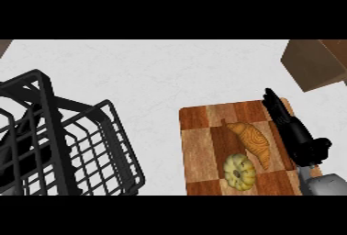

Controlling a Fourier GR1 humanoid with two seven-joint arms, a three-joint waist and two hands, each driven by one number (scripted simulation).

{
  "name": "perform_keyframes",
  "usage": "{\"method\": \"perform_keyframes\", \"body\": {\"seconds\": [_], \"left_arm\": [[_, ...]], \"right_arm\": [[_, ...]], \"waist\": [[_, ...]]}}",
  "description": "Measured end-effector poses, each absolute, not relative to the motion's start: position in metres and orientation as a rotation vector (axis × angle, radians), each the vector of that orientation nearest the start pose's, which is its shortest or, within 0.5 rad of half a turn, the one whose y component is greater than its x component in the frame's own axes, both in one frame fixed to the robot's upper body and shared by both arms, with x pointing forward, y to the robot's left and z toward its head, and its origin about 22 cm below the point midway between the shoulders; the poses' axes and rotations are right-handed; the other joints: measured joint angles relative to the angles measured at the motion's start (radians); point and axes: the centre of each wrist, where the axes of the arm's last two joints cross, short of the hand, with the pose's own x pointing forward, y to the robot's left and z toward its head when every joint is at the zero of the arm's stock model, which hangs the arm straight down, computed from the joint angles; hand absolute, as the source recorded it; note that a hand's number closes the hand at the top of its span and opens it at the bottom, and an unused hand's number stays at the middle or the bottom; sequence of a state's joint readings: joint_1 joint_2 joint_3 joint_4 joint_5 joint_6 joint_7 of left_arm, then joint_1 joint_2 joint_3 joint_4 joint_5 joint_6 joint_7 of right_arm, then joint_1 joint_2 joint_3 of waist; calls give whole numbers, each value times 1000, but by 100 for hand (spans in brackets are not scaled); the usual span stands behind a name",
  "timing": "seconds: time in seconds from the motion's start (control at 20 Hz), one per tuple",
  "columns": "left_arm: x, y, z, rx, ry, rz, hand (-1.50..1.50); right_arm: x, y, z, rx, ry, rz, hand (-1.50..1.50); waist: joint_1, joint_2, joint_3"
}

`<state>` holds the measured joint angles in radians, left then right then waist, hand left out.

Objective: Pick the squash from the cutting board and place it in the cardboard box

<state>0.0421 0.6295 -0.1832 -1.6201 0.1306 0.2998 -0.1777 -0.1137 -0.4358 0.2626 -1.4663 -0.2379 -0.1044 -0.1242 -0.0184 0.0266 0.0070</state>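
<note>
On cutting board [200,137]: squash [240,171]; right hand [293,133] beside

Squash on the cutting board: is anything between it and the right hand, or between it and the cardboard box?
Yes. A croissant lies between the squash and the right hand, which rests open along the cutting board's right edge. The croissant also sits on the straight line toward the cardboard box at upper right; lifting clears it.
</note>
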Motion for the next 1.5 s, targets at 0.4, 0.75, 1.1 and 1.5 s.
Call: {"method": "perform_keyframes", "body": {"seconds": [0.4,0.75,1.1,1.5], "left_arm": [[240,341,48,558,-1612,-324,0],[238,344,44,607,-1497,-266,0],[245,345,45,632,-1459,-251,0],[249,343,46,633,-1464,-258,0]], "right_arm": [[271,-252,72,-108,-1599,1018,-150],[267,-269,92,-120,-1536,1480,-150],[277,-272,128,-93,-1564,1716,-150],[276,-232,164,-320,-1269,2131,-150]], "waist": [[52,-39,-20],[28,-41,7],[25,-37,11],[34,-37,7]]}}
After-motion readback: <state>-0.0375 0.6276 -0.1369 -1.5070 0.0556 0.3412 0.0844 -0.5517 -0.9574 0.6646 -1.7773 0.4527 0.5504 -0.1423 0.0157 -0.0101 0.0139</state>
